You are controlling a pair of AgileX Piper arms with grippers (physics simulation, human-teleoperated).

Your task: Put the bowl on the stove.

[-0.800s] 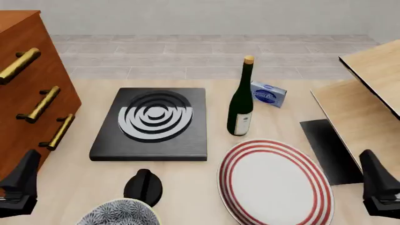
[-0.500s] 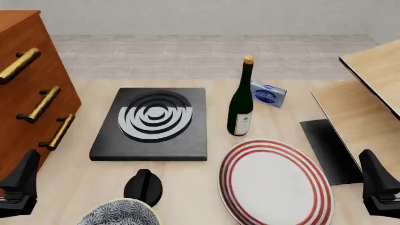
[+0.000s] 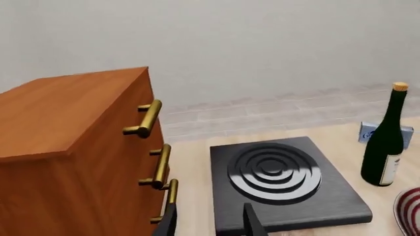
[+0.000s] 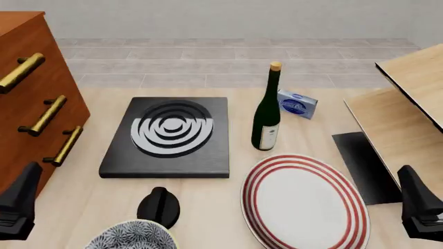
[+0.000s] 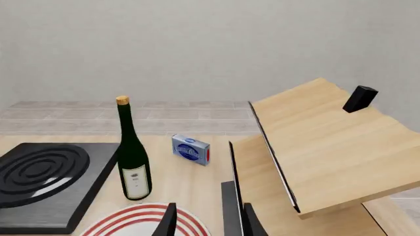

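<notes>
The bowl (image 4: 132,236), black-and-white floral with a pale rim, sits at the table's near edge, left of centre and partly cut off by the frame. The stove (image 4: 169,136), a black slab with silver-grey rings, lies beyond it; it also shows in the left wrist view (image 3: 276,179) and the right wrist view (image 5: 46,179). My left gripper (image 4: 24,194) is open and empty at the near left, left of the bowl. In its wrist view (image 3: 210,226) it points at the stove. My right gripper (image 4: 417,199) is open and empty at the near right, as its wrist view (image 5: 208,223) shows.
A small black knob (image 4: 158,206) stands between bowl and stove. A red-ringed white plate (image 4: 304,199) lies right of the bowl. A dark wine bottle (image 4: 266,116) and a blue box (image 4: 298,104) stand right of the stove. A wooden drawer cabinet (image 4: 35,104) is at left, wooden shelf boards (image 4: 408,104) at right.
</notes>
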